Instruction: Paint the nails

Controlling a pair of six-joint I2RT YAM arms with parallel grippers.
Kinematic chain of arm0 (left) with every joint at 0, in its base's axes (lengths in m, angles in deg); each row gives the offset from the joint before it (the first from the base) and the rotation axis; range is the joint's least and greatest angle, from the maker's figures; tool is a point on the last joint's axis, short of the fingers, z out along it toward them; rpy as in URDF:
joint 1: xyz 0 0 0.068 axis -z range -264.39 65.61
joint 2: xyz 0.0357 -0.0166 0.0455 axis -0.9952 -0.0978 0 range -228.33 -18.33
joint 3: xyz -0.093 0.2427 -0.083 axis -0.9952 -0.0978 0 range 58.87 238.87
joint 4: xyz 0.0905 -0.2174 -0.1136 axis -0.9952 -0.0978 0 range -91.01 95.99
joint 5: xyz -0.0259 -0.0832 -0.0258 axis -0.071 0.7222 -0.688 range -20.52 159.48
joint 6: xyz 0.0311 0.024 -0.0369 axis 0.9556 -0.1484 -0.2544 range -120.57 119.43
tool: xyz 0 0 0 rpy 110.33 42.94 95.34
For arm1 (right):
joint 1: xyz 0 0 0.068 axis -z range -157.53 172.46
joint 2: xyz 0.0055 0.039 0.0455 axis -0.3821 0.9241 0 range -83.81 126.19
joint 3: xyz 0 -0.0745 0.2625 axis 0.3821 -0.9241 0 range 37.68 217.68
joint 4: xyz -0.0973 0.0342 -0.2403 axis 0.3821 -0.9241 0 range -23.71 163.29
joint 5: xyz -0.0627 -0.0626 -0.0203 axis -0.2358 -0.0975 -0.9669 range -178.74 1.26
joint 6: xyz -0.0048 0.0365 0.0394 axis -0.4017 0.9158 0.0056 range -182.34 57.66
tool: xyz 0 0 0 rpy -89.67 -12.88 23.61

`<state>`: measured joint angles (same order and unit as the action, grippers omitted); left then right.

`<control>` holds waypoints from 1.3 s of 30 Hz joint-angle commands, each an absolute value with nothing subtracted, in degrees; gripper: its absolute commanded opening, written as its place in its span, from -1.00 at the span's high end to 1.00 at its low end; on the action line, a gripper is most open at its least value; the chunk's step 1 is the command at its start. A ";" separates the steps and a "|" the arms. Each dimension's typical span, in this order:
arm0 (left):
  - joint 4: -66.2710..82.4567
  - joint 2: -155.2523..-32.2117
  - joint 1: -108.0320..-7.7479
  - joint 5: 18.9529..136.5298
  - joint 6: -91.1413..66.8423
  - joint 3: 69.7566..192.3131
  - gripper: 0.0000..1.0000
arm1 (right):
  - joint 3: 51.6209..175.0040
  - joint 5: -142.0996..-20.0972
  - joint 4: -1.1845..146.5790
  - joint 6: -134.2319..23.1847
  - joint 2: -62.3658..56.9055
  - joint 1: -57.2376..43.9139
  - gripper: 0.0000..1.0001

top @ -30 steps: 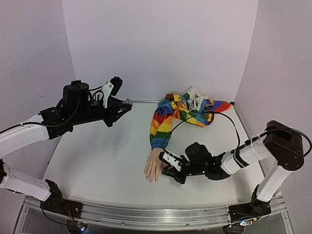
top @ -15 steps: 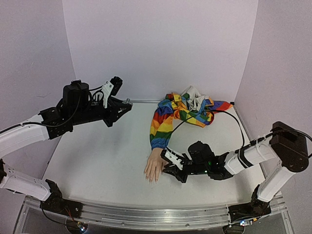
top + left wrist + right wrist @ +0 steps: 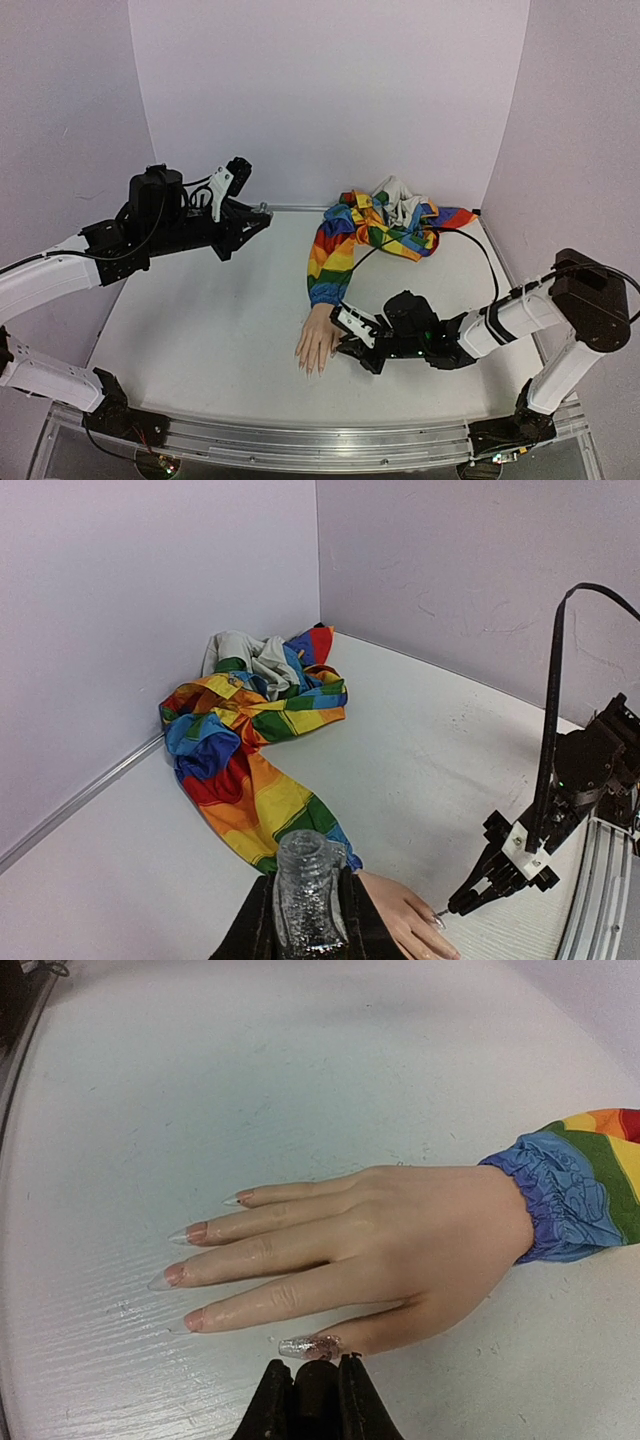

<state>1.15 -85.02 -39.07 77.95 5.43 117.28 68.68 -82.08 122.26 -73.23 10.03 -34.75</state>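
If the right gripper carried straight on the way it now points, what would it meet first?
Most likely the thumb of the mannequin hand, close to its glittery nail, which lies directly ahead of the shut jaws of the right gripper; the gap is hard to judge.

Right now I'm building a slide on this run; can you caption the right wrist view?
Robot's right hand, shut, poised at the glitter-coated thumbnail of a pale, rainbow-cuffed mannequin hand.

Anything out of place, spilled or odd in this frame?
Nothing spilled or damaged. Two oddities: only the thumbnail carries glittery polish, while the mannequin hand's other four nails show no glitter; and the rainbow sleeve lies bunched in a heap in the far right corner. The left end effector holds an uncapped glitter bottle.
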 commanded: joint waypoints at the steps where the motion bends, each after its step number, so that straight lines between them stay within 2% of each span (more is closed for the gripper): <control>1: 4.61 -83.24 -39.39 78.69 5.68 117.50 1.00 | 71.07 -82.52 122.36 -73.41 10.73 -35.09 1.00; 39: 4.51 -83.67 -39.39 78.64 5.84 117.50 1.00 | 71.38 -75.45 123.03 -73.32 10.99 -35.09 1.00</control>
